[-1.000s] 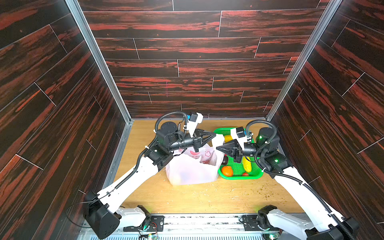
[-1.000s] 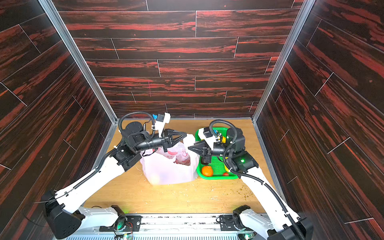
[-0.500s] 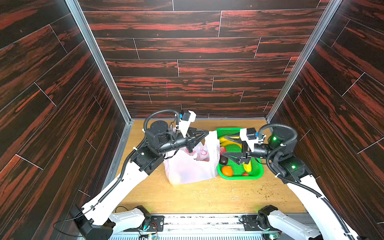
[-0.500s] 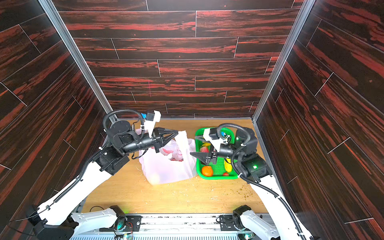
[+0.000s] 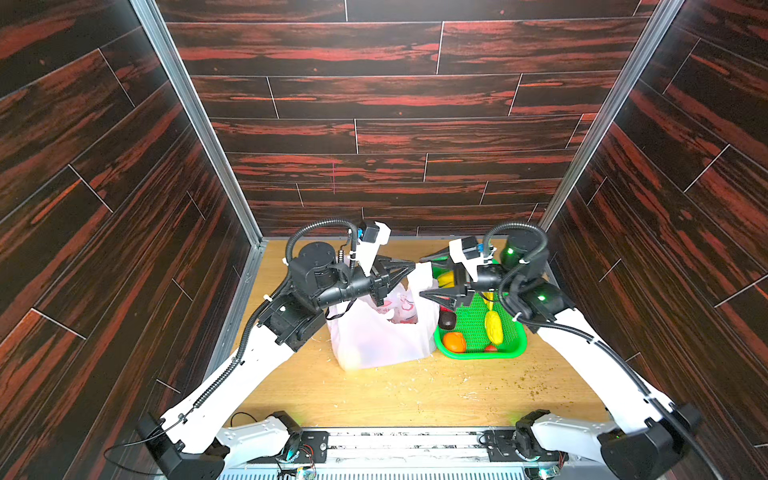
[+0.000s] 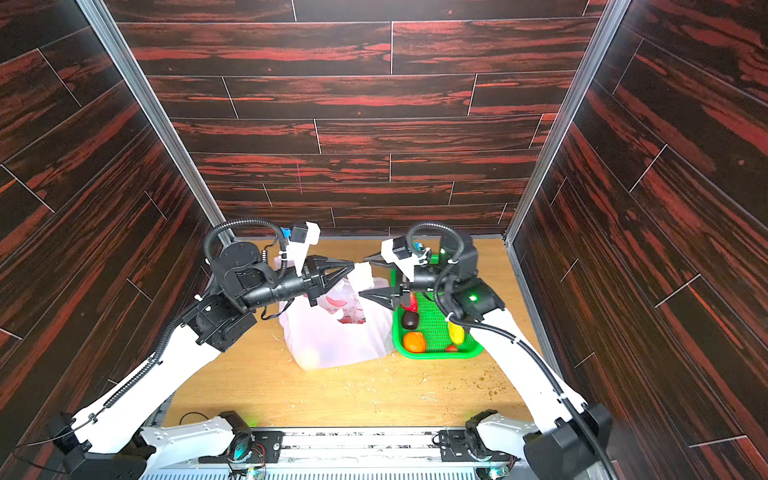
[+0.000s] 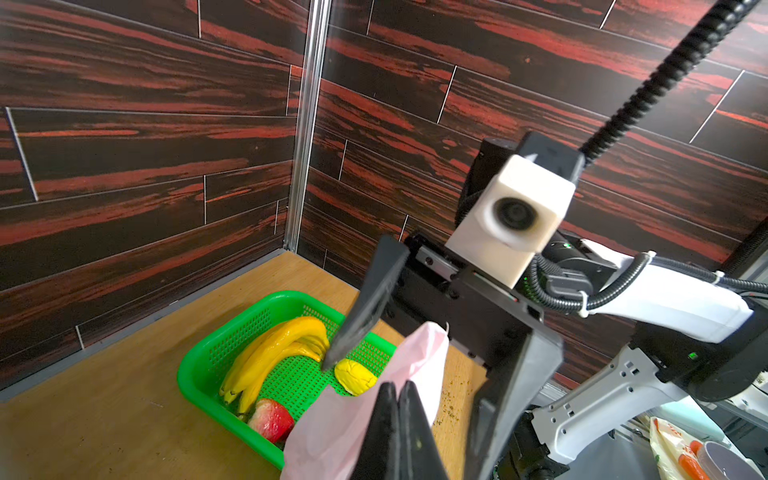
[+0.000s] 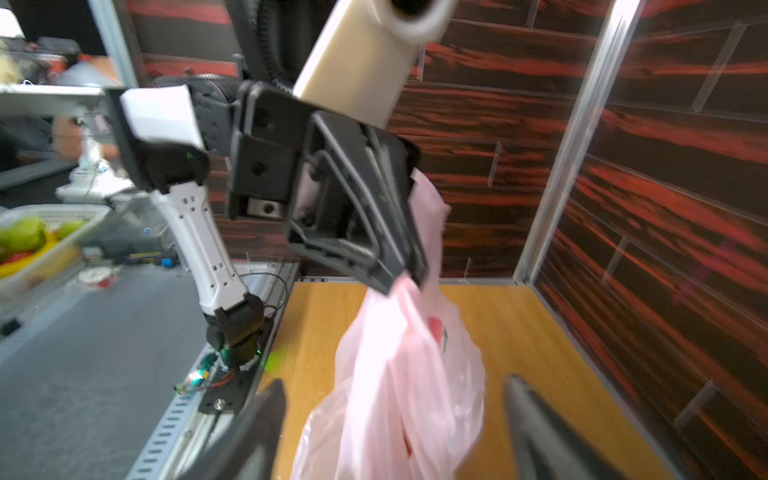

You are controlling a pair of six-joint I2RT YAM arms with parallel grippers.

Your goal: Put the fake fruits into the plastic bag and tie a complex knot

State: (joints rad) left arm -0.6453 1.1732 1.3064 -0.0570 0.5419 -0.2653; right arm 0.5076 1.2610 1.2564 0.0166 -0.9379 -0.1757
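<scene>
Clamped shut, the left gripper [image 5: 410,266] pinches a handle strip [image 5: 422,279] of the plastic bag [image 5: 374,338] and holds it up over the bag's mouth, as both top views show. The bag stands mid-tabletop [image 5: 415,395], toward the back edge, with the green basket [image 5: 482,355] just beside it on the right-edge side. Facing the left claw tip to tip, the right gripper [image 5: 429,275] stands wide open and holds nothing, with one jaw on either side of the raised strip. An orange [image 5: 454,341], a lemon [image 5: 493,328] and a dark purple ball [image 5: 448,319] lie in the basket, not yet bagged. The handles are not tied.

From the left wrist, the closed jaws bite the pink strip, which rises past them. The right arm's open fingers stand on either side of it. Beyond them, a banana bunch [image 7: 270,353] and a red fruit share the basket with the lemon.

The right wrist view is blurred. In it the strip runs taut from the left gripper's tip down into the bag body, so its long axis is roughly vertical. It crosses the gap between the right fingers [image 8: 257,432] and lies straight ahead of the open claw. Whether the fingers reach around it or stop just short I cannot say. The right arm is the free one and the nearer to the strip below the pinch, so I judge a closing move there would fall to it.
</scene>
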